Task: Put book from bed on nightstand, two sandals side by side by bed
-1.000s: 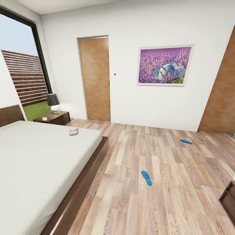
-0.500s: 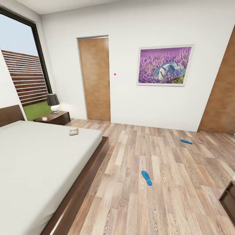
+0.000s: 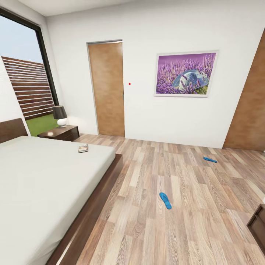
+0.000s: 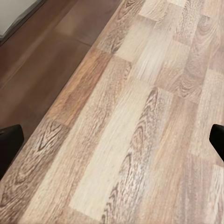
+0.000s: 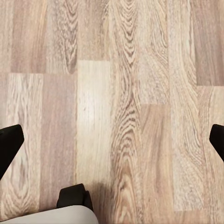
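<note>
Nothing has shifted over the last second: the book (image 3: 83,148) still lies on the bed (image 3: 44,176) near the nightstand (image 3: 60,132), and the two sandals (image 3: 165,200) (image 3: 210,159) stay well apart on the floor (image 3: 176,221) (no step begun). Left claw (image 4: 112,140) and right claw (image 5: 112,140) hang spread wide, empty.

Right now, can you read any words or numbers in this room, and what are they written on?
None can be read.
The book on the bed: its cover is too small and blurred to read.
The purple flower picture on the wall: no words visible.
The blue sandals, the lamp and the nightstand: no labels visible.
</note>
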Tool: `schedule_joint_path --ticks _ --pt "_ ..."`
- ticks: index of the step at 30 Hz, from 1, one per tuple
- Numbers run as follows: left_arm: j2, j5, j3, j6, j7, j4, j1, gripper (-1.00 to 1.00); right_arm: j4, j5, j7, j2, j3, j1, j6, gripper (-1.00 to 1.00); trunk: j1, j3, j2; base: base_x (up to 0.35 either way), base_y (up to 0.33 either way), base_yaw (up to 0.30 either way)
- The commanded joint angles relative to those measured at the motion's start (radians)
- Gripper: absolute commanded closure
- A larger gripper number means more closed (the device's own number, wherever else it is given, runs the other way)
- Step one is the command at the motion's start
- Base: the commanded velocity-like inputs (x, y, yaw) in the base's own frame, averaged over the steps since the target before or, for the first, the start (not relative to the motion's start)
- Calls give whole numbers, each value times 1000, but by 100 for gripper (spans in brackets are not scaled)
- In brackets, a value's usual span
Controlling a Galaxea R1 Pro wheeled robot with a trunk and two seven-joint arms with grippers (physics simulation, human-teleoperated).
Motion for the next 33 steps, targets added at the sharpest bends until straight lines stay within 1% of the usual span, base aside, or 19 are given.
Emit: schedule_joint_path --ticks 1,25,33 --pt "-1 6 1 -3 -2 0 -1 -100 1 -1 1 0 -2 -1 -4 -100 0 -1 -1 0 0 0" --pt "0 6 1 -3 -2 0 -1 -100 1 4 1 5 0 -1 -3 -100 0 -1 -1 0 0 -3" --pt "-1 6 1 -3 -2 0 -1 -100 1 5 1 5 0 -1 -4 -100 0 -1 -1 0 0 -195"
